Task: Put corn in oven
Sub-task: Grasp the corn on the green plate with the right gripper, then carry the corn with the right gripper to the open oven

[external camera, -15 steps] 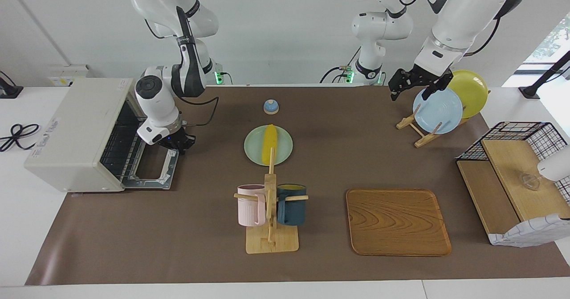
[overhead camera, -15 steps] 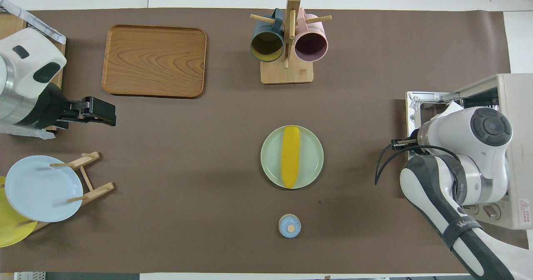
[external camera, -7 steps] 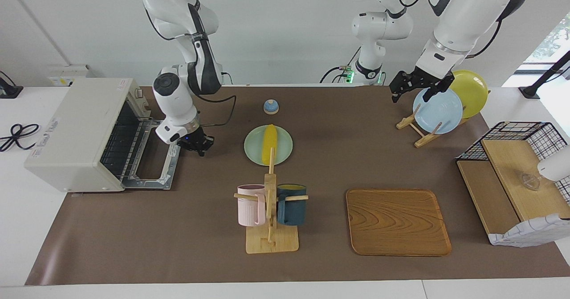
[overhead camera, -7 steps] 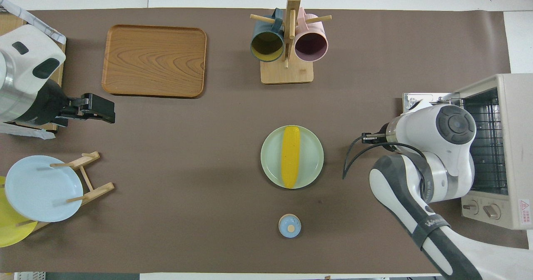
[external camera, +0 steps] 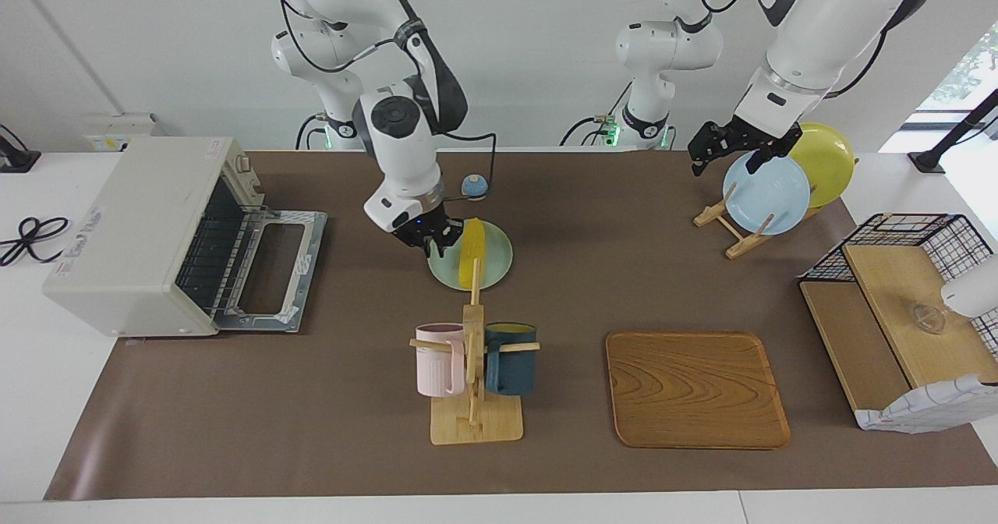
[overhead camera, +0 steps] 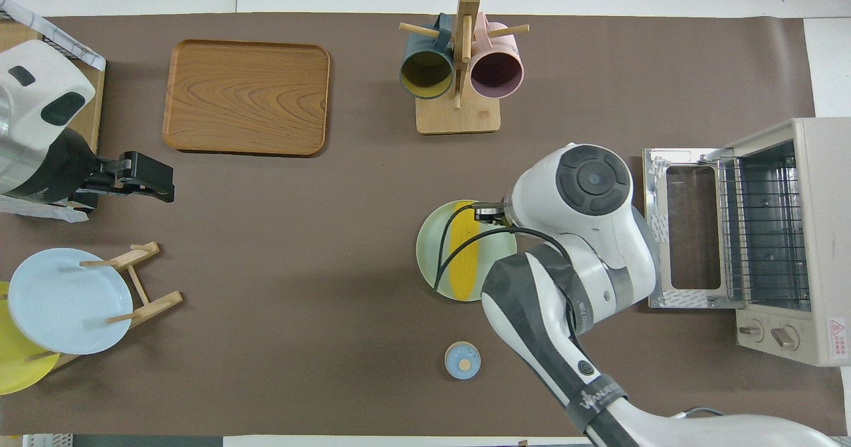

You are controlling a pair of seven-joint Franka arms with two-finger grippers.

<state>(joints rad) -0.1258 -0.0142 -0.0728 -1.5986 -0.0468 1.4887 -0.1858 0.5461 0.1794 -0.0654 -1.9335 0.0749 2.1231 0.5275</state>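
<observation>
The corn [external camera: 472,253] lies lengthwise on a pale green plate [external camera: 500,265] at the centre of the frame in the facing view. It is not gripped by anything, so the pick-up is not yet made.

The right end effector [external camera: 431,237] hangs low over the plate's rim on the side toward the oven [external camera: 132,228], just beside the cob. Whether it is set wide or narrow cannot be told. From its low, close position I judge that it is lining up to take the corn.

The oven stands at the right arm's end of the worktop [external camera: 327,415], at mid-height in the frame. Its door [external camera: 273,274] is folded flat onto the worktop, which leaves the mouth free for loading. Inside, only the wire rack [overhead camera: 764,227] shows; no corn is in it.

The left end effector [external camera: 729,146] waits at the upper edge of the frame over the dish rack [external camera: 733,231], spread wide and holding nothing. That rack carries a pale blue plate [external camera: 768,192] and a yellow plate [external camera: 826,157] on edge.

In the lower centre, a pink mug [external camera: 438,360] and a dark blue mug [external camera: 511,360] hang on a wooden mug stand [external camera: 475,419]. The overhead view shows nothing in either.
</observation>
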